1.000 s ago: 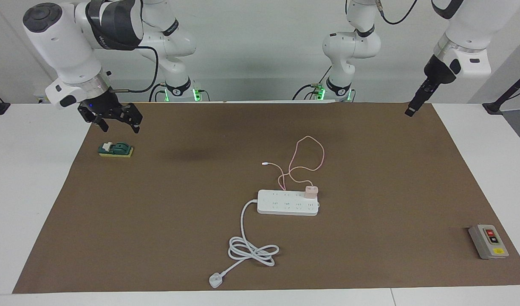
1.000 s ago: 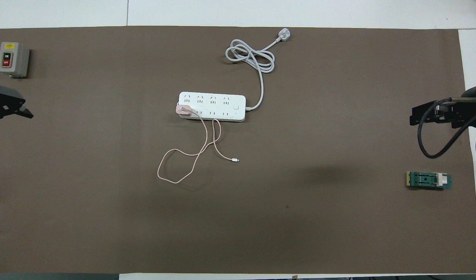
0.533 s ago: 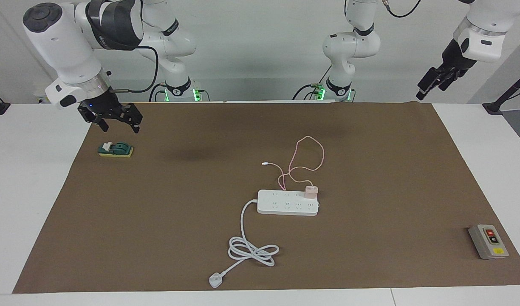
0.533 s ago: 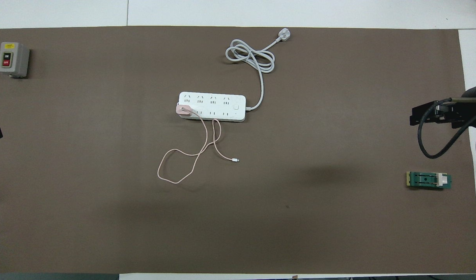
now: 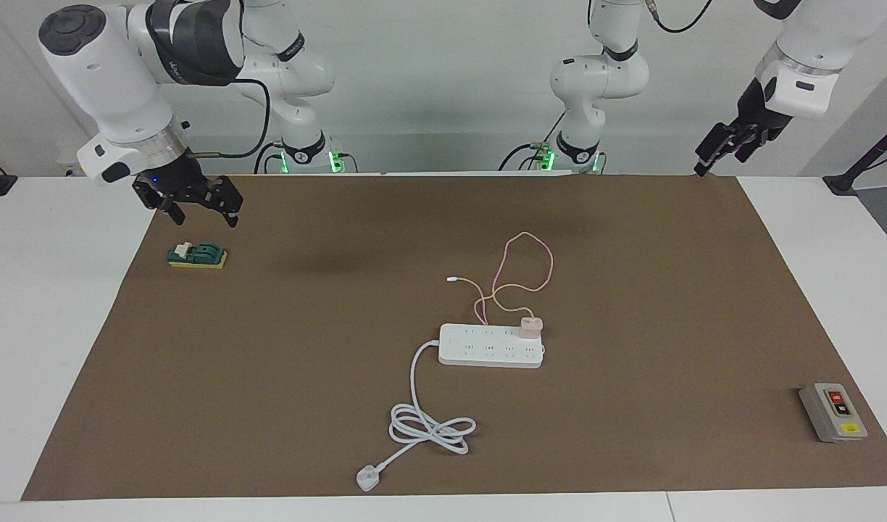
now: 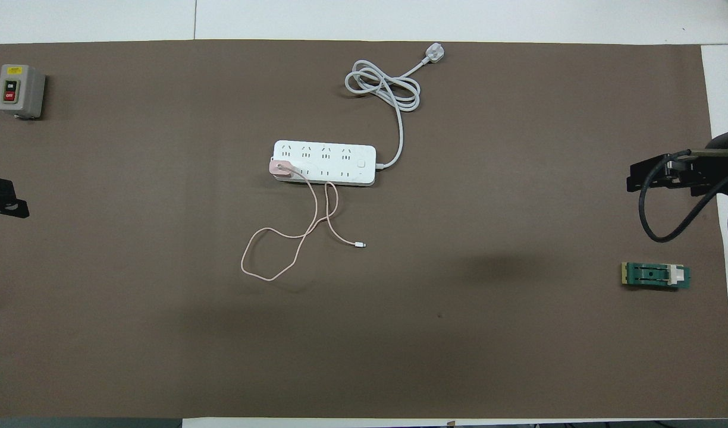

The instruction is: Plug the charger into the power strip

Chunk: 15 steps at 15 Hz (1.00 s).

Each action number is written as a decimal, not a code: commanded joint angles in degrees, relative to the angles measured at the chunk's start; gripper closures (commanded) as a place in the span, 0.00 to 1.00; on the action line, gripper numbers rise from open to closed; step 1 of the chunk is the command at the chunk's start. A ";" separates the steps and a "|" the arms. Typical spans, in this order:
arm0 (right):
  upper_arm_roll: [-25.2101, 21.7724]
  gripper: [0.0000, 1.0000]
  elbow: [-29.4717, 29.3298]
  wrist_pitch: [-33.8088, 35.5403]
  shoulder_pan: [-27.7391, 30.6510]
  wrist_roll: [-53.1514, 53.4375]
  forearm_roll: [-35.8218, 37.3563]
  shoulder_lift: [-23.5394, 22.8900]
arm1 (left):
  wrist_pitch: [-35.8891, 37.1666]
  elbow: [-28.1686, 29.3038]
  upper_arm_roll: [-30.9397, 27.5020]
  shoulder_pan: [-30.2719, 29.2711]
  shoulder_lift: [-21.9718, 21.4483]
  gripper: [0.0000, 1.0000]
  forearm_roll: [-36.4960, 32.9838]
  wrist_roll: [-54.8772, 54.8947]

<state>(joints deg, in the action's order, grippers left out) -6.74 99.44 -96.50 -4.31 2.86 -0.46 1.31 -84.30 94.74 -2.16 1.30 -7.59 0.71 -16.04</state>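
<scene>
The small pale pink cube-shaped charger (image 5: 530, 328) is sitting plugged into the long white rectangular power strip (image 5: 490, 346), at the strip's end toward the left arm's side, in the row of sockets nearer to the robots. The strip is lying flat near the middle of the brown mat (image 5: 306, 362) covering the white tabletop (image 5: 45, 326). In the overhead view, the charger's thin pink cable (image 6: 292, 238) is trailing from the charger toward 6 o'clock, looping toward 7 o'clock and ending in a small loose connector at about 5 o'clock from the strip. The strip's thick white cord (image 6: 385, 89) is running off toward 12 o'clock, coiling there and ending in a white plug (image 6: 433, 54) near the mat's edge.

The left hand (image 5: 720, 148) is hanging in the air over the middle of the mat's edge at the left arm's end, holding nothing; its fingers seem to be standing apart, though the slant of the view makes that hard to read. The right hand (image 5: 197, 203) is hovering well above and to the side of the green-and-yellow block with a white switch (image 5: 197, 255), its fingers spread apart and empty, not touching the block. A grey box with a red and black switch and a yellow label (image 5: 833, 412) is resting at the left arm's end, well apart from the strip.
</scene>
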 commanded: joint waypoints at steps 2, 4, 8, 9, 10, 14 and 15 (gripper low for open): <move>0.33 0.00 0.40 0.35 0.45 -0.05 0.72 0.71 | 1.15 -0.25 -0.21 0.46 0.56 0.00 -0.27 1.10; 0.33 0.00 0.49 0.35 0.45 -0.05 0.63 0.80 | 1.07 -0.17 -0.21 0.98 0.65 0.00 -0.18 1.18; 0.33 0.00 0.49 0.35 0.45 -0.05 0.63 0.71 | -2.35 2.38 -0.21 1.95 0.12 0.00 0.08 3.90; 0.33 0.00 0.49 0.35 0.45 -0.05 0.63 0.80 | -2.88 3.08 -0.21 2.22 -0.05 0.00 0.08 4.60; 0.33 0.00 0.49 0.35 0.45 -0.05 0.63 0.71 | -2.89 3.61 -0.21 2.22 -0.23 0.00 0.08 4.70; 0.33 0.00 0.49 0.35 0.45 -0.05 0.72 0.80 | -1.04 2.74 -0.12 2.57 -0.06 0.00 0.17 4.70; 0.33 0.00 0.49 0.35 0.45 -0.05 0.63 0.80 | -1.22 3.00 -0.12 2.66 -0.23 0.00 0.17 4.79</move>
<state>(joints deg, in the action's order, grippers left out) -6.74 99.44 -96.50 -4.31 2.86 -0.46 1.31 -85.52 96.57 -1.78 2.90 -6.75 0.78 -12.00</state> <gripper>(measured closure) 0.000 0.000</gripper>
